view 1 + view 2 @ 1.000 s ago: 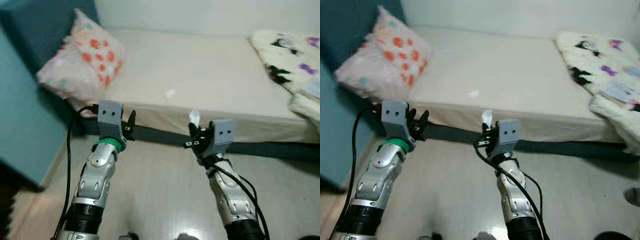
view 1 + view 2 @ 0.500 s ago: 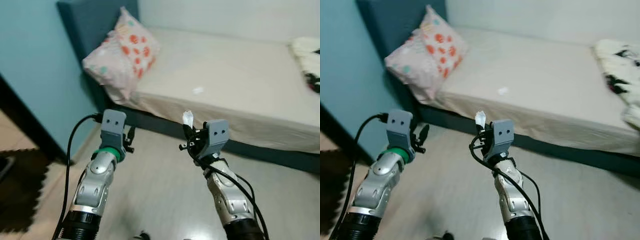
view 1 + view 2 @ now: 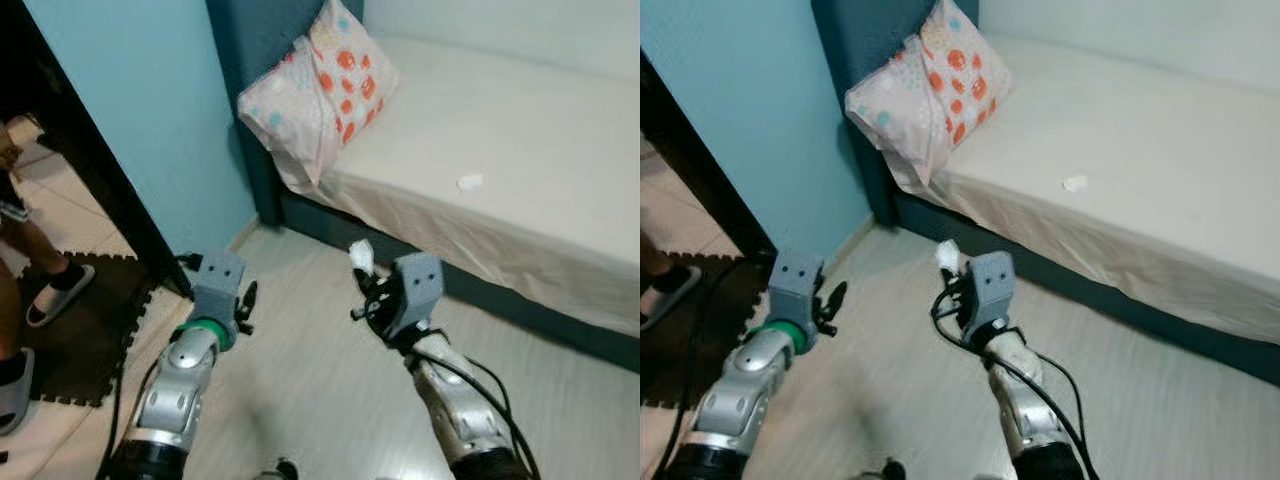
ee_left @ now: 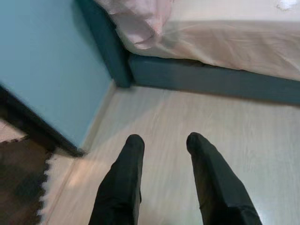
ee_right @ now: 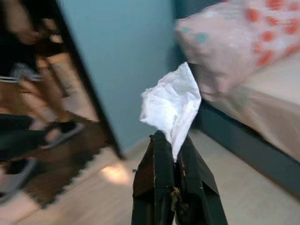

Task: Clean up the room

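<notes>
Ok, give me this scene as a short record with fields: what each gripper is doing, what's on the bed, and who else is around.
right gripper: shut on crumpled white tissue, held up over the floor
left gripper: open, empty, above the wood floor
bed: spotted pillow against the headboard, small white scrap on the sheet
person: legs in grey slippers, standing on the dark mat by the doorway

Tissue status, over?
Right gripper shut on crumpled white tissue, held above the floor. Left gripper open, empty. Second tissue scrap on the bed. Person's feet in the doorway, left.
</notes>
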Available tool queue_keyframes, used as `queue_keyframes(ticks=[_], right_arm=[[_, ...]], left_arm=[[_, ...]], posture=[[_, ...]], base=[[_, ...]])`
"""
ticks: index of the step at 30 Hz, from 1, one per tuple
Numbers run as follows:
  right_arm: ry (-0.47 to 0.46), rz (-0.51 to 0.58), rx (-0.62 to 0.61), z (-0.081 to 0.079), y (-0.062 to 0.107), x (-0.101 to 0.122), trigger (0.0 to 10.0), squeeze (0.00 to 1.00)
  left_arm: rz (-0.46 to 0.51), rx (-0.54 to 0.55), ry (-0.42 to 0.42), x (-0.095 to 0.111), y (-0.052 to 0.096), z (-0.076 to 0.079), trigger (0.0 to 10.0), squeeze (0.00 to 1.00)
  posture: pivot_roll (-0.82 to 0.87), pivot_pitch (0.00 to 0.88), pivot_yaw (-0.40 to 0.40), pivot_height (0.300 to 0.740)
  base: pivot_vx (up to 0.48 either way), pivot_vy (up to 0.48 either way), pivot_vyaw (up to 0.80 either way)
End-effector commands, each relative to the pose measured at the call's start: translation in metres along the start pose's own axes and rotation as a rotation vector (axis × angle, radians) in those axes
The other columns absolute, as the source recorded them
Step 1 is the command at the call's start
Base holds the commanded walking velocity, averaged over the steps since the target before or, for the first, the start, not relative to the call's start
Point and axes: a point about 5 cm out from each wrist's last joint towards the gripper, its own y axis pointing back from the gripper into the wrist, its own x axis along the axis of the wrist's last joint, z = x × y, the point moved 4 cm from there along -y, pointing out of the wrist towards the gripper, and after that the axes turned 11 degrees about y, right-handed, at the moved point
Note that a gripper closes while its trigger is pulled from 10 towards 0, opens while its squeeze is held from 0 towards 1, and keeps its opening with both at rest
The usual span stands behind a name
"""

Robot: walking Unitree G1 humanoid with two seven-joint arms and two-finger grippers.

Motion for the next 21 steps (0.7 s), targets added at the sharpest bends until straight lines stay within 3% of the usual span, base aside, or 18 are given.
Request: queue_keyframes(ticks=[1, 10, 14, 21], right_arm=[[-0.012, -0.021, 0.051, -0.009, 0.002, -0.005, 10.0, 0.0], [0.001, 0.006, 0.258, -0.032, 0.002, 0.005, 10.0, 0.0], [0.016, 0.001, 0.316, -0.035, 0.006, 0.004, 10.0, 0.0], [0.011, 0.004, 0.307, -0.03, 0.007, 0.006, 10.0, 0.0]], left_arm=[[-0.034, -0.005, 0.005, -0.008, 0.002, 0.002, 10.0, 0.0], [-0.035, 0.012, 0.004, -0.007, 0.0, 0.0, 10.0, 0.0], [-0.032, 0.016, 0.008, -0.006, 0.0, 0.0, 10.0, 0.0], [-0.025, 0.01, 0.028, -0.005, 0.002, 0.004, 10.0, 0.0]], posture=[[-0.11, 0.0, 0.082, 0.74], [-0.1, 0.0, 0.088, 0.74], [-0.1, 0.0, 0.087, 0.74], [-0.1, 0.0, 0.087, 0.74]], base=[[0.0, 0.0, 0.77], [0.0, 0.0, 0.77], [0.0, 0.0, 0.77], [0.0, 0.0, 0.77]])
